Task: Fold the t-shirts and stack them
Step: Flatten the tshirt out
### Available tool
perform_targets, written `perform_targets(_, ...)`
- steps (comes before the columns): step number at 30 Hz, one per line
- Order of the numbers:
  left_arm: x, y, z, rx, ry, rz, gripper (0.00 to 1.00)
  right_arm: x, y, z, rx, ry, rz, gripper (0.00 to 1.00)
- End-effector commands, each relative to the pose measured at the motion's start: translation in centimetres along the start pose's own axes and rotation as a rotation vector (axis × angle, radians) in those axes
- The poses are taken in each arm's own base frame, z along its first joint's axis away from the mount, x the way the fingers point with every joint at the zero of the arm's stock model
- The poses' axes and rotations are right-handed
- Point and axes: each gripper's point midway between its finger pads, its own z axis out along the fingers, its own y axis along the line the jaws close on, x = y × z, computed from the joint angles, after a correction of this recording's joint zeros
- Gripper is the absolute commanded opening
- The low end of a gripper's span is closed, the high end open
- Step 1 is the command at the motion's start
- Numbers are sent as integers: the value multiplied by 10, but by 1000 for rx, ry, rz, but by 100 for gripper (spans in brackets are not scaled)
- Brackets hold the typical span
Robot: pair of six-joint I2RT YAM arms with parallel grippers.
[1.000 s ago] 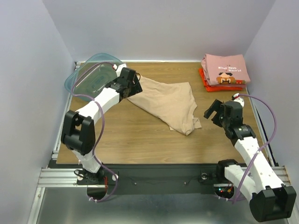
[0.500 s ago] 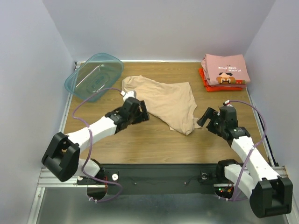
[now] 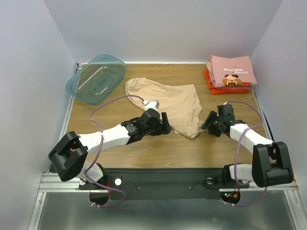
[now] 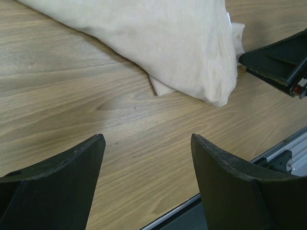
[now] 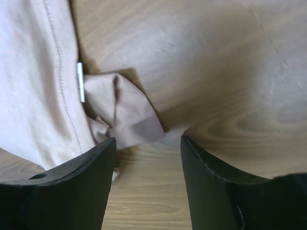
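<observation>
Bare table runs along the near edge; tan shirt fills the middle, tub far left, shirt stack far right.

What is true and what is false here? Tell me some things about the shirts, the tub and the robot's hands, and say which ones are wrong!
1. The pink shirt lies folded on top of the red-orange shirt. True.
2. The tan shirt is folded on that pile too. False: it lies unfolded on the table, apart from the pile.
3. The tub sits at the far right corner. False: it is at the far left corner.
4. The left hand is open and holds nothing. True.
5. The right hand is over by the tub. False: it is at the tan shirt's near right corner.
</observation>
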Motion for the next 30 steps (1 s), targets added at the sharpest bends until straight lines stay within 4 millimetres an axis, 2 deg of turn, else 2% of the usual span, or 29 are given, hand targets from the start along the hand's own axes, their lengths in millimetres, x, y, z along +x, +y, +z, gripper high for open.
perform_targets(1, -20, -5, -15, 17, -89, -44, 84, -21, 36, 5, -143, -32, -42, 57)
perform_targets(3, -21, 1, -21, -1, -105, -61, 84, -19, 35, 10, -134, -10, -42, 49)
perform_targets(4, -22, 4, -28, 1, -120, -70, 85, -16, 32, 12, -126, -1, -39, 33)
perform_targets(6, -23, 14, -36, -30, -143, -95, 85, -9, 28, 15, -119, 19, -43, 18)
perform_targets(7, -23, 22, -42, -51, -161, -111, 85, 2, 26, 16, -138, 55, -55, 0)
perform_targets(9, -24, 29, -51, -67, -185, -127, 86, 21, 32, 7, -208, 107, -72, 0)
perform_targets(11, -25, 42, -56, -118, -202, -144, 87, 28, 45, -9, -299, 118, -110, 0)
perform_targets(12, -25, 49, -61, -146, -210, -146, 87, 33, 63, -33, -405, 122, -152, 0)
perform_targets(13, -26, 51, -64, -157, -218, -152, 88, 32, 74, -48, -458, 116, -184, 0)
perform_targets(14, -28, 53, -67, -165, -226, -156, 88, 34, 83, -64, -497, 116, -214, 0)
perform_targets(15, -32, 52, -72, -161, -242, -168, 88, 47, 86, -83, -511, 161, -237, 0)
perform_targets(16, -34, 55, -74, -170, -255, -173, 89, 46, 96, -101, -552, 151, -264, 0)
perform_targets(17, -35, 56, -76, -173, -262, -179, 90, 35, 117, -139, -654, 82, -314, 0)
perform_targets(19, -39, 56, -82, -161, -284, -193, 91, 41, 139, -188, -817, 95, -365, 0)
perform_targets(20, -39, 56, -84, -158, -287, -197, 91, 29, 156, -227, -906, 17, -401, 0)
perform_targets(23, -42, 54, -90, -141, -295, -206, 91, 9, 177, -271, -982, -80, -454, 0)
perform_targets(24, -43, 53, -92, -133, -297, -208, 91, -5, 189, -293, -1013, -131, -475, 0)
perform_targets(27, -42, 56, -96, -140, -299, -219, 91, -37, 208, -306, -986, -224, -469, 0)
perform_targets(28, -42, 58, -99, -151, -302, -222, 91, -66, 217, -307, -927, -306, -430, 0)
perform_targets(30, -44, 59, -102, -154, -311, -231, 91, -98, 225, -301, -844, -378, -345, 0)
